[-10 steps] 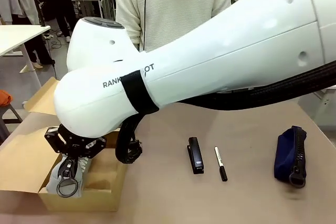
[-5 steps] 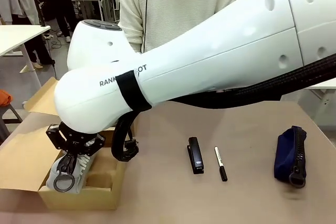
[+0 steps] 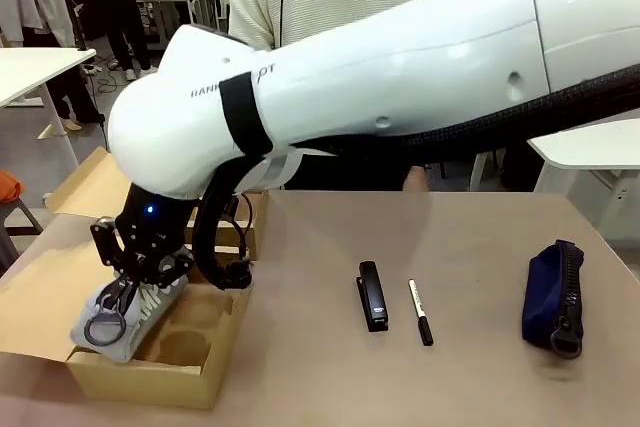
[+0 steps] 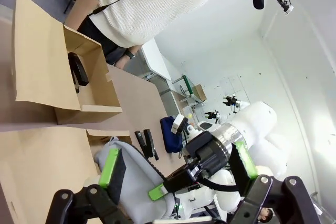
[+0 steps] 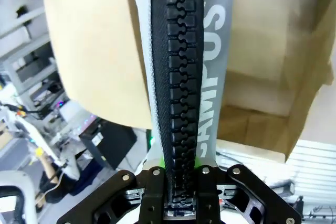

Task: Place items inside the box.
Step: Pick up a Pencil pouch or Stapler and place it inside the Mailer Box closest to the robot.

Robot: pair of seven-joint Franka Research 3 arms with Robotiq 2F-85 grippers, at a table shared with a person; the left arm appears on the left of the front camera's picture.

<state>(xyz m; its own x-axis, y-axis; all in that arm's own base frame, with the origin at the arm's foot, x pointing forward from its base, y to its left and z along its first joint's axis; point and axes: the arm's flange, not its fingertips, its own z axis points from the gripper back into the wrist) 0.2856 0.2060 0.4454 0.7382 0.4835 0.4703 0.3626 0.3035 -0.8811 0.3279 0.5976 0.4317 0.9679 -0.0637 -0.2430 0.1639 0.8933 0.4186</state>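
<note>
Item: case (image 5: 210, 51), pinched at zip by right pincer (image 5: 176, 174). We advise lowering it flat into box (image 3: 150, 382) beneath before release.

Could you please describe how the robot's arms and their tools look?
The right arm is a thick, rounded white shell with dark lettering, a black strap around it and a black ribbed cable along its underside. The right tool is black, with a small blue light above. The left tool has black fingers with green pads.
</note>
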